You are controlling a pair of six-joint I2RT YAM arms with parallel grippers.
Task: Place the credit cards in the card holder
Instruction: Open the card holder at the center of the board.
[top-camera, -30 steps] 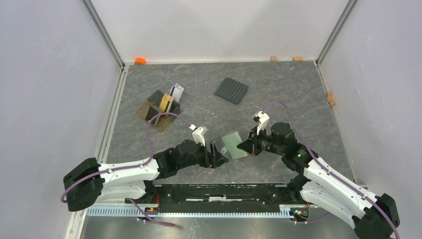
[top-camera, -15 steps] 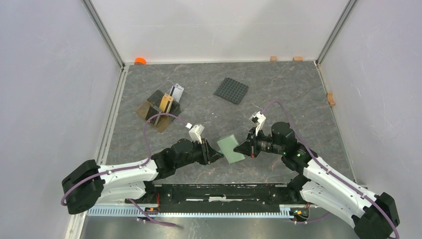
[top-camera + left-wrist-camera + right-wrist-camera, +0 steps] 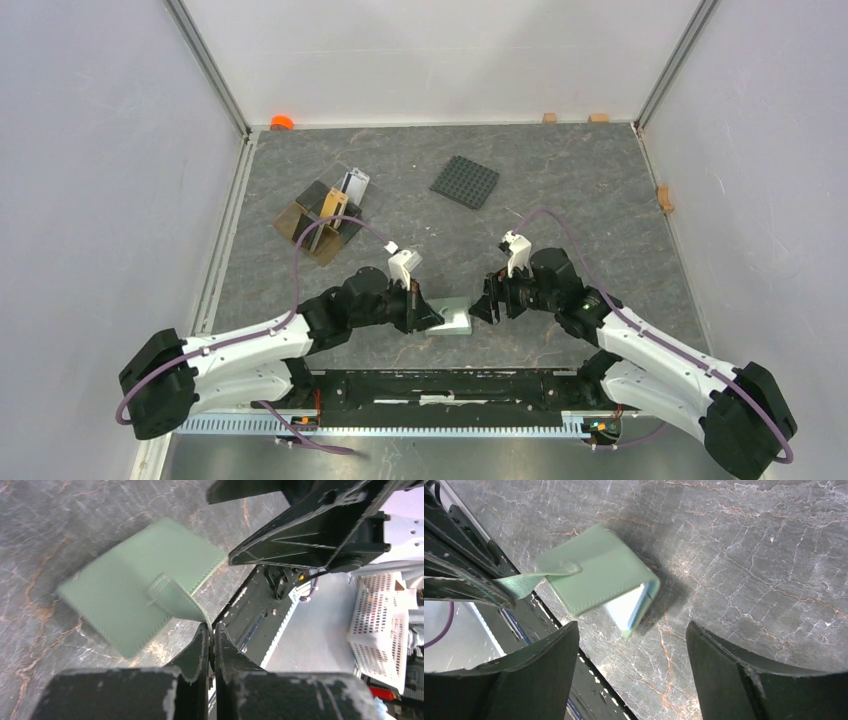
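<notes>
The card holder point(image 3: 456, 321), pale sage-green, is low at the table's front edge between both grippers. My left gripper point(image 3: 432, 317) point(image 3: 211, 628) is shut on the holder's closing strap point(image 3: 172, 596), pinching its end. In the right wrist view the card holder point(image 3: 594, 572) gapes slightly at one edge, showing light blue inside, and the strap point(image 3: 531, 579) runs off to the left finger. My right gripper point(image 3: 481, 307) point(image 3: 631, 626) stands open just right of the holder, nothing between its fingers. The credit cards point(image 3: 336, 205) stand on edge in the brown tray point(image 3: 297, 224) at the back left.
A black studded square plate point(image 3: 465, 182) lies at the back centre. An orange object point(image 3: 281, 122) sits in the far left corner, small wooden blocks point(image 3: 549, 117) along the back wall and one point(image 3: 665, 198) at the right wall. The front rail point(image 3: 260, 615) runs right beside the holder.
The right gripper has opened and let go of the card holder. The left gripper has closed on its strap. The holder has moved left and down toward the front edge.
</notes>
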